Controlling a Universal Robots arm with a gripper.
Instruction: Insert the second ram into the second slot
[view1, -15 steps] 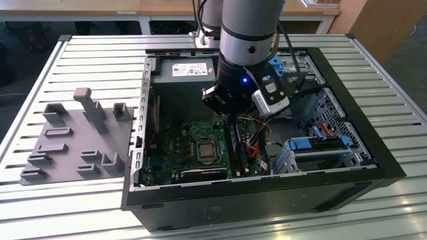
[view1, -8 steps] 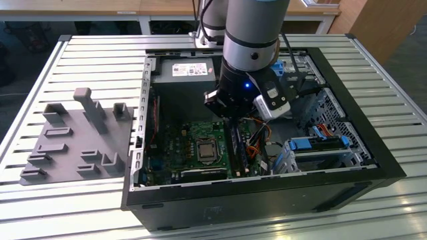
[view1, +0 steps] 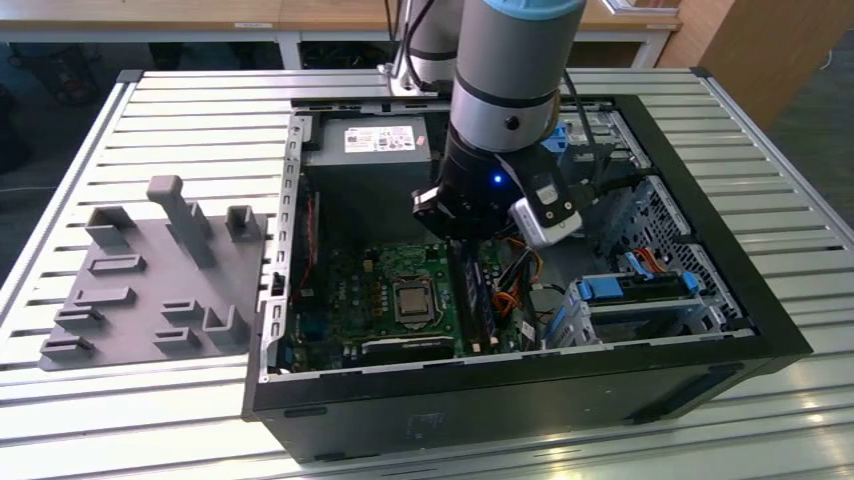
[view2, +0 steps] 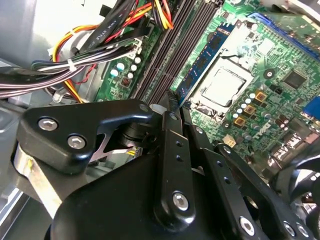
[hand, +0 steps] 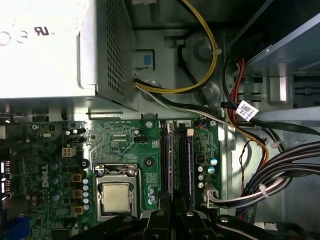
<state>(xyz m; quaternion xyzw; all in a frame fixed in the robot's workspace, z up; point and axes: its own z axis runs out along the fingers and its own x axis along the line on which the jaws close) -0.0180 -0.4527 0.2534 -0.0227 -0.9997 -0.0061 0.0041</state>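
Inside the open black steel case (view1: 747, 330), which lay on a table (view1: 174, 120) of pale ribbed slats, the gripper (view1: 470, 240) stood low over the green board (view1: 350, 295), right above the long dark memory slots (view1: 470, 300). Nearest in the second wrist view sat its matte black body, blocky cast links held by bright hex screws, the two fingers (view2: 167, 120) drawn together to a narrow seam. They pinched a stick of memory. Just past them a thin blue ram (view2: 207, 52) with dark chips hung on edge from the fingertips, above the empty black slots (view2: 167, 55), next to the square silver-capped processor (view2: 222, 85). In the first wrist view the same blue stick (hand: 189, 167) ran upright above the slots, the gripper's black top (hand: 170, 220) meeting its near end. Which of the two sticks this was could not be settled.

Bundled cables, yellow, red, black and grey (hand: 260, 175), looped beside the board. Farther off lay the perforated grey metal power supply (hand: 107, 50) with a pale label.

Above, the arm (view1: 514, 70) came down nearly vertical, a smooth grey tube with a pale blue cap and a small blue light at the wrist. On the exterior view's left rested a flat grey fixture (view1: 147, 290) of moulded plastic with upright pegs and low blocks.
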